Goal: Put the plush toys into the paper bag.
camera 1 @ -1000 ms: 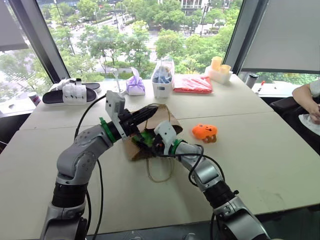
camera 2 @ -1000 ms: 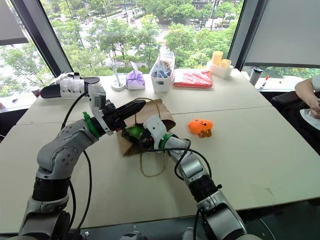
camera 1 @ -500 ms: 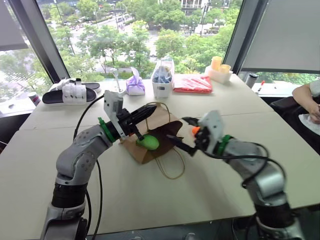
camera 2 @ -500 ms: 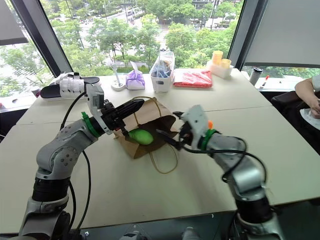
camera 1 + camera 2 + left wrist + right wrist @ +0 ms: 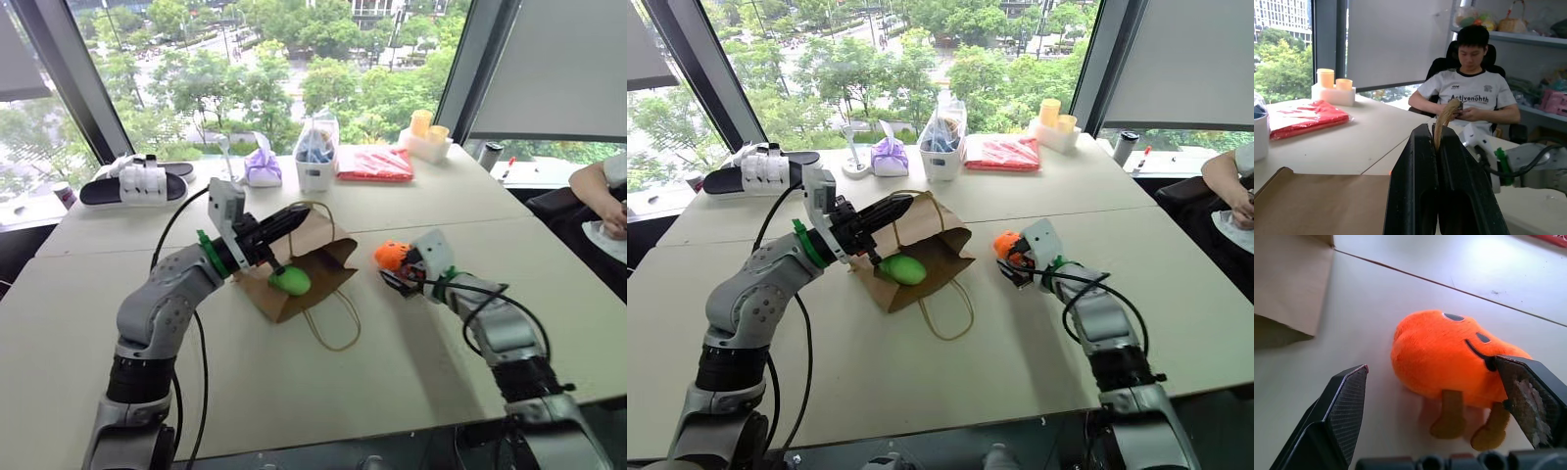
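1. The bag (image 5: 921, 250) lies on its side on the table (image 5: 921, 372), mouth toward the robot, with the green toy (image 5: 903, 268) already in the opening.
2. The left gripper (image 5: 892, 209) is pressed together on a cord handle (image 5: 1445, 117), holding the mouth up.
3. The right gripper (image 5: 1442, 401) is spread wide around the orange toy (image 5: 1449, 360), which sits on the table well right of the bag.
4. Step in hand, as I judge it: grasping the second toy. Next: pinch the plush, lift, carry it to the bag's mouth.

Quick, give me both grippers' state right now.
Left gripper: shut on the paper bag's cord handle.
Right gripper: open, fingers either side of the orange plush toy, not gripping.
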Action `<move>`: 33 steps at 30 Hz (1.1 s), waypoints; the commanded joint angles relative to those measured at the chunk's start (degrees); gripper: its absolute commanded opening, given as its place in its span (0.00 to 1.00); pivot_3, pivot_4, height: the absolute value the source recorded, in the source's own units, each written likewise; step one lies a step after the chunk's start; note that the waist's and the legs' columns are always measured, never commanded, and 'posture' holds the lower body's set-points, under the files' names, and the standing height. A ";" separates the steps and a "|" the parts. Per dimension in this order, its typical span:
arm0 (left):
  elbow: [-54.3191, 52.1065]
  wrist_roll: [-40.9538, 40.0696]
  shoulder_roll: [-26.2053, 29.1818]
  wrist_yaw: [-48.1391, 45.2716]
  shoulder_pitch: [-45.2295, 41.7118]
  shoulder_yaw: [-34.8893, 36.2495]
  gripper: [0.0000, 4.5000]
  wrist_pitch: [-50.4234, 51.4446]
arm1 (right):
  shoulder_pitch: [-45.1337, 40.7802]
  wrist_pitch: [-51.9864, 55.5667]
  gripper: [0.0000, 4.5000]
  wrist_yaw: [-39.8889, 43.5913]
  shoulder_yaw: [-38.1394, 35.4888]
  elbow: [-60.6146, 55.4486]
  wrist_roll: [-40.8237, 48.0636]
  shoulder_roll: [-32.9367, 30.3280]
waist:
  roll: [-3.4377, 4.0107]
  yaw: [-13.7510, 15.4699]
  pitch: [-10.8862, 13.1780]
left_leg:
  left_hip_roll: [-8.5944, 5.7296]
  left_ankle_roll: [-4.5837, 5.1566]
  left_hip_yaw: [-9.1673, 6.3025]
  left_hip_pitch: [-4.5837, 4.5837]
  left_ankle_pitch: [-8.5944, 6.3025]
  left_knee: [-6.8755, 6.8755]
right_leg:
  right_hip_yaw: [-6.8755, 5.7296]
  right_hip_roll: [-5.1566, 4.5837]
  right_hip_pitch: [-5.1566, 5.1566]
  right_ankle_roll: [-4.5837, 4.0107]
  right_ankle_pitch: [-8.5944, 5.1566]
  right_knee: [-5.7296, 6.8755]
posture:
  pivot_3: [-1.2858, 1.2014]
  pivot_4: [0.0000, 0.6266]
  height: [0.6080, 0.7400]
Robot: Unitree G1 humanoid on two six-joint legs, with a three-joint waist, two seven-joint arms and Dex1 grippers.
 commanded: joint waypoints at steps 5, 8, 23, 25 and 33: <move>-3.32 -0.08 0.40 0.99 -0.24 0.58 0.00 -0.60 | -8.46 -16.60 0.99 -7.89 3.67 19.47 -9.05 3.19 | -0.01 -0.02 0.00 | -0.01 -0.03 0.00 -0.01 0.01 0.01 | 0.01 0.00 0.02 0.00 0.00 -0.03 | 0.52 0.24 1.00; -3.63 -0.09 0.58 1.25 -0.04 0.71 0.00 -0.57 | -9.87 -18.92 0.94 -8.61 3.10 22.65 -9.56 3.96 | -0.01 -0.06 -0.01 | -0.01 -0.06 -0.01 -0.01 0.03 0.01 | 0.02 0.00 0.02 0.00 0.00 -0.02 | 0.52 0.24 1.00; -1.08 -0.51 -0.22 0.58 -1.78 0.14 0.00 -0.73 | 12.10 -0.12 0.01 5.92 -4.38 -31.51 6.19 -4.24 | 0.01 0.75 0.01 | -0.06 -0.05 -0.30 -0.21 0.02 -0.01 | -0.03 0.00 -0.05 0.02 -0.01 -0.05 | 0.52 0.24 1.00; -0.76 -0.50 -0.42 0.39 -2.03 -0.05 0.00 -0.71 | 16.29 6.12 0.01 7.28 -4.45 -42.03 10.53 -5.05 | 0.01 0.33 0.01 | -0.06 0.06 -0.30 -0.20 -0.04 -0.01 | -0.02 -0.01 -0.05 0.03 -0.02 -0.07 | 0.52 0.24 1.00; 0.47 -0.54 -0.71 -1.05 -2.68 -0.02 0.00 -0.69 | 13.94 11.40 0.01 1.06 4.68 -44.22 9.15 3.43 | 0.01 0.21 0.00 | 0.04 0.31 -0.22 0.22 -0.17 0.03 | 0.02 0.08 0.25 0.00 -0.02 -0.01 | 0.52 0.24 1.00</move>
